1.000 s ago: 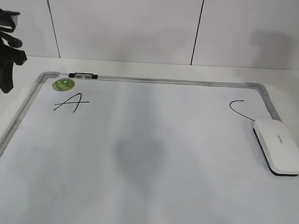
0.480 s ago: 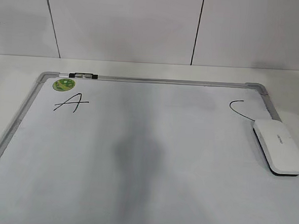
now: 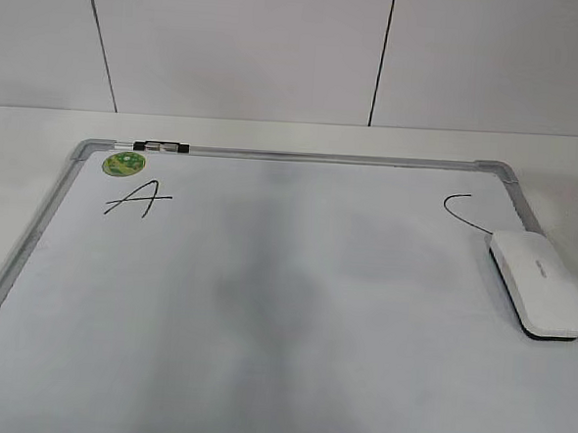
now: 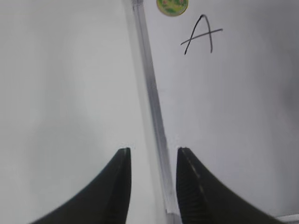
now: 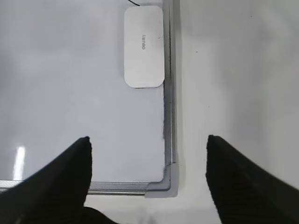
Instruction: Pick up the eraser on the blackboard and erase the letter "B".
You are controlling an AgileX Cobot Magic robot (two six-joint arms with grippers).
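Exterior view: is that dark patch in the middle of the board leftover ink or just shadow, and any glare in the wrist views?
Exterior view: a soft-edged grey patch on the blackboard, apparently shadow, not strokes. Right wrist view: a small bright glare streak near the left edge; eraser sharp. Left wrist view: no glare; the board's frame blurs near the left gripper.

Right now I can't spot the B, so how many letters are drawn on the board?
2: the A near the far left corner beside the green sticker, and the C near the far right corner, just beyond the eraser. No B shows.

White eraser (image 3: 539, 282) with dark base, white grey-framed blackboard (image 3: 302, 156), black "A" (image 3: 138, 198), green sticker (image 3: 122, 163).
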